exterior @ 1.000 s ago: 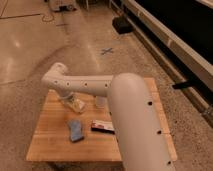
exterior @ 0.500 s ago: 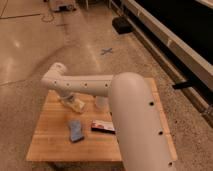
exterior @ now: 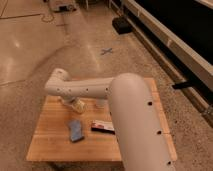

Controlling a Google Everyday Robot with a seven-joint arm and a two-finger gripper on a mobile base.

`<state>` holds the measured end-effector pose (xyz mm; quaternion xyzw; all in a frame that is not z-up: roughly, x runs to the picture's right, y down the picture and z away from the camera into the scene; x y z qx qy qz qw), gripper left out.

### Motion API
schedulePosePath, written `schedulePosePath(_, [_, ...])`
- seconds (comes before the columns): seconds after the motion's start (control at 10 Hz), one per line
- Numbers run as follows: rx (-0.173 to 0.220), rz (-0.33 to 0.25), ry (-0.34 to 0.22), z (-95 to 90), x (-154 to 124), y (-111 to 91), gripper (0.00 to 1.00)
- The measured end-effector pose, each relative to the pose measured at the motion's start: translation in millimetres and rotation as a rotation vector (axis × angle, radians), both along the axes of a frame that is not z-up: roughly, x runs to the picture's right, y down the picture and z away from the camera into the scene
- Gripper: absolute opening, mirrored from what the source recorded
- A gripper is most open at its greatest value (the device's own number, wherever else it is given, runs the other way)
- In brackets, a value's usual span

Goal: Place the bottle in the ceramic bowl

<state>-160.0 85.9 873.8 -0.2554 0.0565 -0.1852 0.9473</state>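
My white arm reaches from the lower right across the wooden table [exterior: 50, 145] and bends at an elbow at the far left. The gripper [exterior: 75, 104] hangs below that elbow, low over the table's back left part. A pale yellowish shape [exterior: 79, 106] sits right at the gripper. It looks like the bottle, but I cannot tell whether it is held. The orange-red ceramic bowl is not in view; the arm may hide it.
A blue object [exterior: 75, 130] lies on the table left of centre. A flat red, white and black packet [exterior: 102, 127] lies beside it. A whitish upright container [exterior: 101, 103] shows under the arm. Polished floor surrounds the table, with a dark wall at the right.
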Motion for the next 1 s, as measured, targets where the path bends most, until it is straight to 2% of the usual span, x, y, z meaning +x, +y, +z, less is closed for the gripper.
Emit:
schedulePosePath(0.2, [-0.001,0.053,0.055,9.6,4.9,3.0,0.65])
schedulePosePath(0.4, [-0.010,0.078,0.087,19.3,4.4,4.1,0.65])
schedulePosePath(0.8, [-0.043,0.115,0.108,34.3,-2.9,6.9,0.65])
schedulePosePath(1.0, [-0.076,0.126,0.107,38.7,-12.6,11.4,0.65])
